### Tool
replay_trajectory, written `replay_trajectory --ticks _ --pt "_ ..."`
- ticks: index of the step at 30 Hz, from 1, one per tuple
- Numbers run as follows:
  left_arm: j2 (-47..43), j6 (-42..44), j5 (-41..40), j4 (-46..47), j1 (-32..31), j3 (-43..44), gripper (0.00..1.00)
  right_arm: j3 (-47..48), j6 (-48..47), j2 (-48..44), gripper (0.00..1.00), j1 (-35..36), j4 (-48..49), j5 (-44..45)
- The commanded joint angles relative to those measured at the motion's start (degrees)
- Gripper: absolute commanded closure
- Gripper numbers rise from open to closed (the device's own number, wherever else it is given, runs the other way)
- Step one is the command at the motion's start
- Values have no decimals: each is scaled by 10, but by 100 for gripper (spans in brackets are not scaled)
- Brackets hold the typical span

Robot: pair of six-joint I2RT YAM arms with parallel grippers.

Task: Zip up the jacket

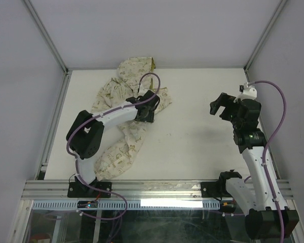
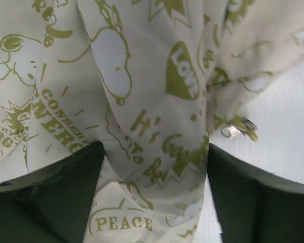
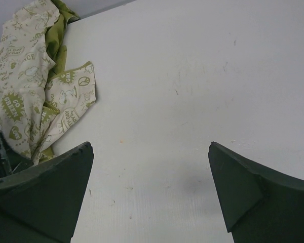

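Note:
The cream jacket (image 1: pixel 116 147) with olive printed motifs lies crumpled on the left of the white table, its hood toward the back wall. My left gripper (image 1: pixel 146 110) is down on its middle. In the left wrist view the gripper (image 2: pixel 156 152) is open, with a raised fold of jacket fabric (image 2: pixel 157 101) between the fingers. A small metal zipper pull (image 2: pixel 239 130) shows at the fabric edge, to the right of the fold. My right gripper (image 1: pixel 220 107) is open and empty above bare table at the right (image 3: pixel 151 147). The jacket (image 3: pixel 25 96) and its olive lining (image 3: pixel 53 38) show at that view's left.
The white table (image 1: pixel 192 136) is walled at the back and both sides by grey panels with metal rails (image 1: pixel 53 126). An aluminium rail (image 1: pixel 157 190) runs along the near edge by the arm bases. Cables loop off both arms.

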Motion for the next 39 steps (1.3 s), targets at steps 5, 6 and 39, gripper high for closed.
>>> replay_trajectory --ticks 5,6,39 --pt "41 83 -97 -3 3 95 80 -3 -30 14 10 1 59 -58" --pt "32 96 -82 -3 3 107 94 -3 -29 16 12 0 61 -62" --pt "-385 142 110 -56 282 -23 75 96 -76 149 22 88 73 -179"
